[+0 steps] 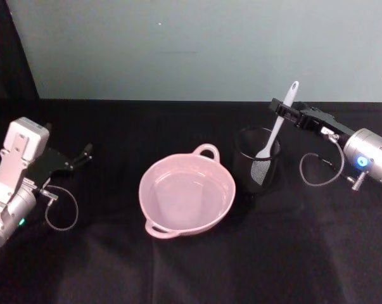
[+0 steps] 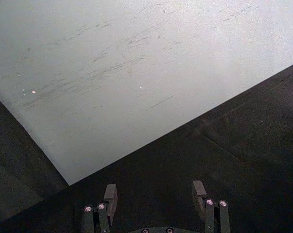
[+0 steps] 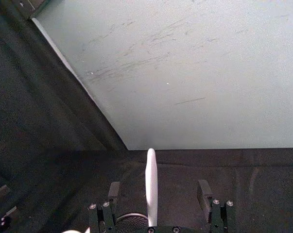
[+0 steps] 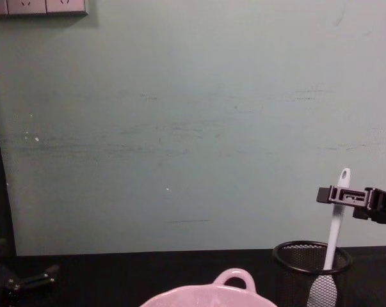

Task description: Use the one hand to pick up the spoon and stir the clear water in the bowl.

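Observation:
The white spoon [image 1: 278, 123] stands upright in a black mesh cup [image 1: 257, 171], its blade down inside the mesh and its handle sticking up. My right gripper [image 1: 280, 109] is open around the upper handle. In the right wrist view the spoon handle [image 3: 151, 184] rises midway between the two fingers [image 3: 203, 187], with a gap on each side. From the chest, the right gripper [image 4: 330, 194] sits just below the tip of the spoon [image 4: 334, 230]. The pink bowl [image 1: 203, 228] holds clear water and sits to the left of the cup. My left gripper [image 1: 86, 152] rests open at the far left.
Black cloth covers the table, and a pale green wall stands close behind it. The mesh cup [image 4: 295, 275] stands close beside the bowl [image 4: 205, 295] on its right. A loose cable loops beside each wrist.

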